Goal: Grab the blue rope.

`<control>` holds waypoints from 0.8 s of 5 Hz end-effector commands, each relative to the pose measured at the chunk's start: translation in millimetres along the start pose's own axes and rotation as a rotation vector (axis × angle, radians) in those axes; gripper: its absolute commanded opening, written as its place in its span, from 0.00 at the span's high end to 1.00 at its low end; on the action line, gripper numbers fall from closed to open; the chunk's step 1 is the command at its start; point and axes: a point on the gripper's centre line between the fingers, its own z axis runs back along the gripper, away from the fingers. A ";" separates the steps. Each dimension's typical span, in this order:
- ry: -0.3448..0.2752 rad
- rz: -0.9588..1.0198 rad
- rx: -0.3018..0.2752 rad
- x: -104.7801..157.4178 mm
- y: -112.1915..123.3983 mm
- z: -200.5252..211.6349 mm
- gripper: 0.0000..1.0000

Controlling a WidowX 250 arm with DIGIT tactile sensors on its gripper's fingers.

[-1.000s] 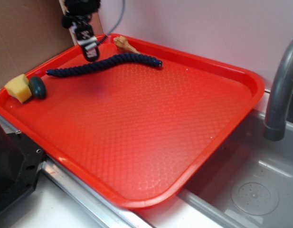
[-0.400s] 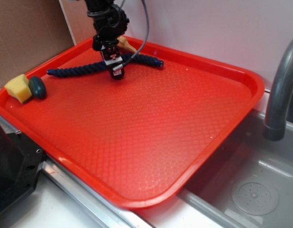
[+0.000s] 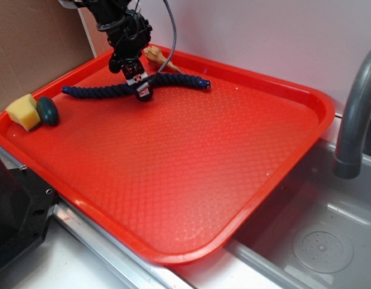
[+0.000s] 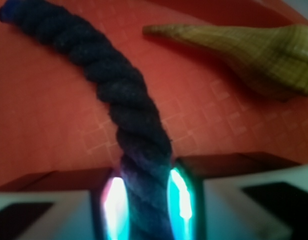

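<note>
The blue rope (image 3: 173,80) lies along the far part of the red tray (image 3: 191,162), passing directly between the fingers of the tool (image 3: 142,91). Wrist view: both pads (image 4: 179,200) press against the rope (image 4: 129,110), so the tool is closed on it at mid-length. The tool hides that stretch in the exterior view. A tan shell-shaped item (image 4: 248,47) rests just beyond the tool. Wrist view is blurred; the rope's nearer end is cut off.

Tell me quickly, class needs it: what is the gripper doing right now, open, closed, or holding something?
Gripper: jaws closed on the blue rope near its middle, down at the red tray.
</note>
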 end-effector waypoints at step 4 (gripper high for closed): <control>0.000 0.504 0.148 -0.9 -133.5 205.8 1.00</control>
